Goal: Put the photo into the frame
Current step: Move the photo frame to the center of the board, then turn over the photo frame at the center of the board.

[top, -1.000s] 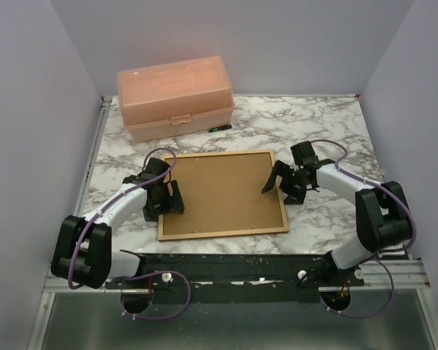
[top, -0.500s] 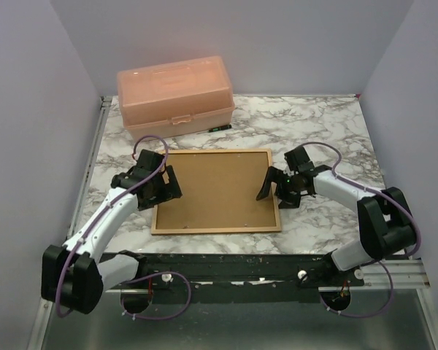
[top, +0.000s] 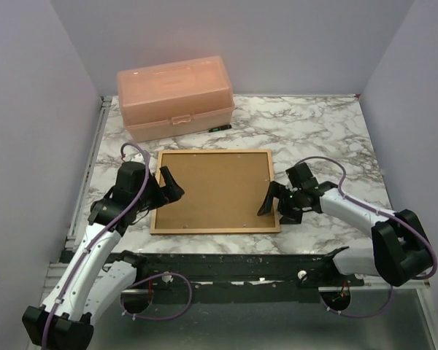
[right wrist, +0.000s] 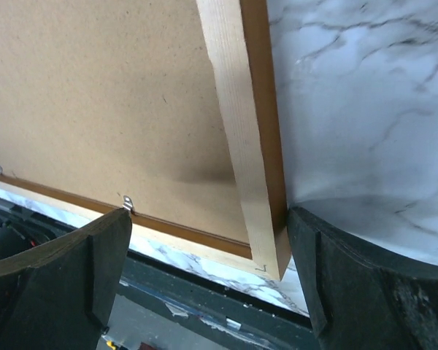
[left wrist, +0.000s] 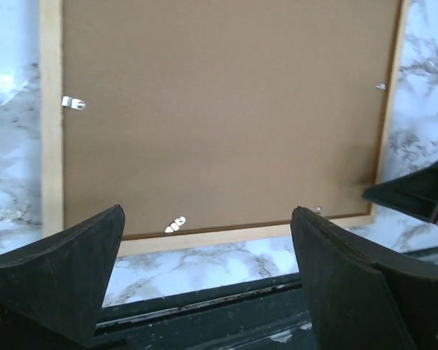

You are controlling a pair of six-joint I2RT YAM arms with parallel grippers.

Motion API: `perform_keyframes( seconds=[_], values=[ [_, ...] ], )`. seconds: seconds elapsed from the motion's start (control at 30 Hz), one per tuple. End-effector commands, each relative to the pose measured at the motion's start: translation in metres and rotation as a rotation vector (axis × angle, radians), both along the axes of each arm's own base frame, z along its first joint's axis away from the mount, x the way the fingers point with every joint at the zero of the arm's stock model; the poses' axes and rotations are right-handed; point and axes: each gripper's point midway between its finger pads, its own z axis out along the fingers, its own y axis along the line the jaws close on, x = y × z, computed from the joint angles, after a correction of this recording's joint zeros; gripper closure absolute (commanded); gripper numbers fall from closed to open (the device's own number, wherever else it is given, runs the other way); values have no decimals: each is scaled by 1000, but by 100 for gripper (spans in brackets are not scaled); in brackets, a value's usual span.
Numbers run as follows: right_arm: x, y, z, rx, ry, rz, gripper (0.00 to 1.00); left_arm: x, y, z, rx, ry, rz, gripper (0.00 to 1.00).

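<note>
Overhead view: thin orange-brown wooden frame (top: 215, 229) lies face down on the white marble-patterned table (top: 314, 124), a plain brown backing board (top: 215, 189) filling it. At its left edge hovers the left gripper (top: 168, 186), at its right edge the right gripper (top: 271, 200), both with jaws spread and empty. A closed pink plastic box (top: 175, 97) sits behind. The photo shows nowhere.

Left wrist view: small metal clips (left wrist: 74, 103) dot the board's border; whether they lock the board is unclear.

Right wrist view: the frame's near right corner sits between the spread jaws, ungripped.

Judging from this, the photo probably lies under the board already, leaving little beyond fastening; that cannot be confirmed.
</note>
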Motion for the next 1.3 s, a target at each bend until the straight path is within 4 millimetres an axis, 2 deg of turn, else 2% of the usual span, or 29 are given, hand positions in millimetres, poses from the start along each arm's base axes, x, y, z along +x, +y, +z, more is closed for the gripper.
perform_keyframes(
  seconds=[0.0, 0.2, 0.4, 0.47, 0.6, 0.77, 0.93, 1.27],
  values=[
    [-54, -20, -32, -142, 179, 4, 6, -8, -26, 9, -101, -72, -138, 2],
    [-68, -22, -36, -181, 182, 13, 22, -17, -47, 6, -142, -85, -234, 2],
    [-81, -28, -46, -207, 208, 29, 45, -23, -63, 11, -106, -114, -311, 1],
    [-80, -29, -46, -213, 203, 31, 54, -24, -68, 13, -91, -126, -337, 2],
    [-73, -24, -36, -202, 178, 38, 80, -29, -77, 16, -71, -143, -386, 2],
    [-61, -18, -18, -199, 150, 68, 99, -40, -89, 15, -28, -185, -467, 2],
    [-51, -7, 15, -155, 105, 88, 100, -53, -100, 23, 46, -240, -571, 1],
    [-34, 13, 73, -76, 44, 136, 100, -61, -108, 40, 266, -355, -694, 1]
  ],
)
